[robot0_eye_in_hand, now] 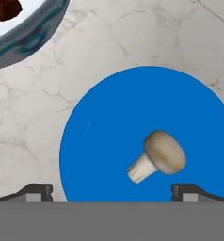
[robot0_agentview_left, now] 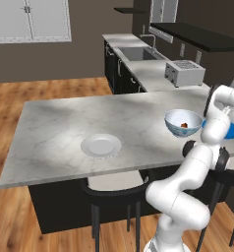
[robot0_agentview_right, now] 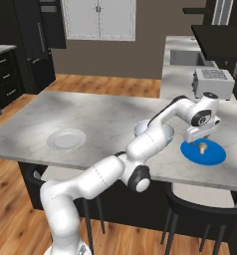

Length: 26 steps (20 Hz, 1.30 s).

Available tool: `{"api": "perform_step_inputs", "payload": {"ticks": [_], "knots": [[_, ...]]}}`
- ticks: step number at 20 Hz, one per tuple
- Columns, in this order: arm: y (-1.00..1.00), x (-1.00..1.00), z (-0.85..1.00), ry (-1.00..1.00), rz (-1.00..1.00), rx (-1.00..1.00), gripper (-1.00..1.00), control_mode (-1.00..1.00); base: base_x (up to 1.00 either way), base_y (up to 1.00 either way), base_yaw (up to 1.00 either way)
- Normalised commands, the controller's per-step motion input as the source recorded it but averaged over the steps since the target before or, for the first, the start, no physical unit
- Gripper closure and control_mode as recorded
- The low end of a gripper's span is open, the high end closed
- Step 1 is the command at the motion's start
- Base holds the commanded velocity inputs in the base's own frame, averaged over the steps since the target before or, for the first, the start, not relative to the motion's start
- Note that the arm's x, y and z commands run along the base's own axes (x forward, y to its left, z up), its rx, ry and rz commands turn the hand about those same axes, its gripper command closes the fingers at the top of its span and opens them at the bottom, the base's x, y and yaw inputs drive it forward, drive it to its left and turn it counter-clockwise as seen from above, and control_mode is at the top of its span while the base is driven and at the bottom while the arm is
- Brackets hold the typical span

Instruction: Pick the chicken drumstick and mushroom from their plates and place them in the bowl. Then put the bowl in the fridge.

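The tan mushroom (robot0_eye_in_hand: 158, 156) lies on its side on the blue plate (robot0_eye_in_hand: 100, 122). My gripper (robot0_eye_in_hand: 113, 193) hovers straight above it, open, with nothing between the fingers. From the right base view the gripper (robot0_agentview_right: 202, 138) hangs just over the mushroom (robot0_agentview_right: 202, 146) and the blue plate (robot0_agentview_right: 213, 155). The reddish-brown chicken drumstick (robot0_agentview_left: 184, 125) rests inside the patterned bowl (robot0_agentview_left: 179, 131), just left of the blue plate (robot0_agentview_left: 233, 132). The bowl (robot0_eye_in_hand: 34, 35) and drumstick (robot0_eye_in_hand: 5, 8) show at the hand view's top left. The bare white plate (robot0_agentview_left: 101, 145) sits further left. The black fridge (robot0_agentview_right: 41, 45) stands across the room.
A toaster (robot0_agentview_left: 184, 72) stands on the counter behind the bowl, with a sink (robot0_agentview_left: 138, 53) beyond it. Dark stools (robot0_agentview_left: 114, 192) stand under the island's near edge. My own arm hides part of the bowl (robot0_agentview_right: 139, 128) in the right base view.
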Motion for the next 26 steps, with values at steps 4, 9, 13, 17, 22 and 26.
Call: {"api": "perform_step_inputs", "payload": {"ticks": [4,9,13,17,22,26], "knots": [[0.01,0.13,-0.20,0.04,0.00,-0.08,-1.00,-1.00,0.00,0.00,0.00],[-0.02,0.20,-0.08,0.00,0.00,-0.06,-1.00,-1.00,0.00,0.00,0.00],[-0.03,0.12,-0.13,0.08,0.00,-0.05,-1.00,-1.00,0.00,0.00,0.00],[-0.15,0.06,-0.16,0.13,0.00,-0.06,-1.00,-1.00,0.00,0.00,0.00],[-0.18,0.19,-0.05,0.12,0.00,-0.04,-1.00,-1.00,0.00,0.00,0.00],[-0.18,0.23,0.00,0.03,0.00,-0.01,-1.00,-1.00,0.00,0.00,0.00]]}}
